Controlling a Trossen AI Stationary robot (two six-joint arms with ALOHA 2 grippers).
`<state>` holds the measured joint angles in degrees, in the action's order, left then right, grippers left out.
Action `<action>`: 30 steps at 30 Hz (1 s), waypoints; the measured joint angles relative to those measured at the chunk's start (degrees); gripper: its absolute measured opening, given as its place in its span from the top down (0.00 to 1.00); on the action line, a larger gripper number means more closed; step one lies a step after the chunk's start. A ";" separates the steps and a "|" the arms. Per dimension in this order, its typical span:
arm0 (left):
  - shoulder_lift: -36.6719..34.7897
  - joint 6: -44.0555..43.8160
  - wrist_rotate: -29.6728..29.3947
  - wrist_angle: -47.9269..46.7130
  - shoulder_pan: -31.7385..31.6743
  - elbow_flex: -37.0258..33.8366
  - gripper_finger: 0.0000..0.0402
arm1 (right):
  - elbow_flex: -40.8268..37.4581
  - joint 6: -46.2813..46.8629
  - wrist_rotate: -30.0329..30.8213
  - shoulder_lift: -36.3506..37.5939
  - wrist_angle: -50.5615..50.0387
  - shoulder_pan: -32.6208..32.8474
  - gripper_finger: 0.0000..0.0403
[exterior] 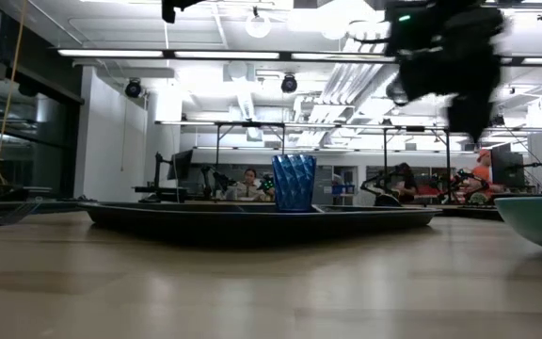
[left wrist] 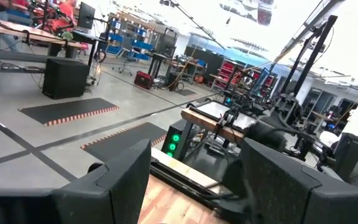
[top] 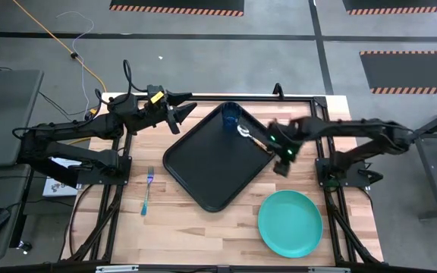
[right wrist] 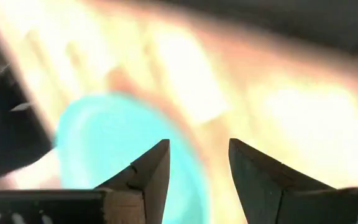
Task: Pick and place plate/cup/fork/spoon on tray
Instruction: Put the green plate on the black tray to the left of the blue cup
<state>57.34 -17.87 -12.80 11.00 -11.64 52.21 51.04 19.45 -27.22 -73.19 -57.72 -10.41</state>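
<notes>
The black tray [top: 207, 163] lies at the table's middle, turned cornerwise. The dark-blue cup [top: 230, 115] stands upright on its far corner and shows in the low view [exterior: 294, 183]. The spoon [top: 247, 134] lies on the tray by its far right rim, its orange handle partly under my right arm. The blue fork [top: 147, 189] lies flat on the table left of the tray. The turquoise plate [top: 290, 223] rests on the table at the near right. My right gripper [top: 282, 165] is open and empty, raised between tray and plate [right wrist: 117, 137]. My left gripper [top: 180, 114] is open and empty, raised by the tray's far left.
Bare wood lies between the tray and the table's near edge and around the fork. The table's dark frame rails run along both sides. In the low view the plate's rim [exterior: 539, 221] stands at the right and the tray's rim [exterior: 252, 218] spans the middle.
</notes>
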 joint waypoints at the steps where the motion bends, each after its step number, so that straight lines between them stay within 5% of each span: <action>1: 0.00 -0.01 -0.02 0.00 0.00 0.00 0.40 | -2.02 2.19 -1.79 2.01 0.33 1.80 0.61; 6: 0.00 -0.02 -0.01 0.00 0.00 0.00 0.40 | -10.02 9.26 -2.17 10.05 2.93 11.60 0.61; 12: 0.00 -0.02 0.00 0.00 -0.01 0.00 0.40 | -15.12 7.10 8.64 12.81 8.63 19.72 0.61; 30: 0.00 0.03 -0.02 -0.08 -0.01 0.00 0.40 | -22.73 7.52 15.31 12.74 16.78 25.68 0.61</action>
<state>57.34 -17.85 -12.82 10.92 -11.65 52.21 28.32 26.97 -11.92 -60.45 -40.94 15.27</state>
